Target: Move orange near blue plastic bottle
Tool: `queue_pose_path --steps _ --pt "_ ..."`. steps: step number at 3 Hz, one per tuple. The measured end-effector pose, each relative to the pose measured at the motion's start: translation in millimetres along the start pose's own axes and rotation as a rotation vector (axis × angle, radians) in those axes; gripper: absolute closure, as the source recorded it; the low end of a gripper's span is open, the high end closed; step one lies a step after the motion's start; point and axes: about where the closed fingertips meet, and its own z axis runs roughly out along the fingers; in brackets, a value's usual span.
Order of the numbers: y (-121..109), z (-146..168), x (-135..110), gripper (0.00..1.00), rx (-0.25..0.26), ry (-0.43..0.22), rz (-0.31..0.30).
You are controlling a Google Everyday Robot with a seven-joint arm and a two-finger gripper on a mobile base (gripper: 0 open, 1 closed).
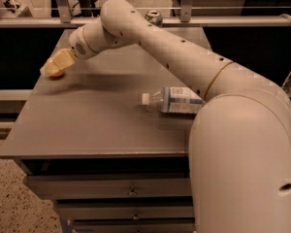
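Note:
The orange sits near the far left edge of the grey table, mostly covered by my gripper. My gripper has pale yellow fingers and is down over the orange at the left edge. The blue plastic bottle lies on its side at the table's middle right, white cap pointing left, partly hidden by my arm. The bottle is far to the right of the orange.
A green-and-silver soda can stands at the table's far edge behind my arm. My large white arm fills the right side of the view. Drawers sit under the table front. A rail runs behind the table.

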Motion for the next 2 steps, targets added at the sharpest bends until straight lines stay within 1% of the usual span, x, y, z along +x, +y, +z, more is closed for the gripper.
queue_pose_path --steps 1,2 --pt "7.5 14.1 1.8 0.08 -0.01 -0.002 0.004" --pt "15.8 28.7 6.0 0.15 -0.026 0.01 0.003"
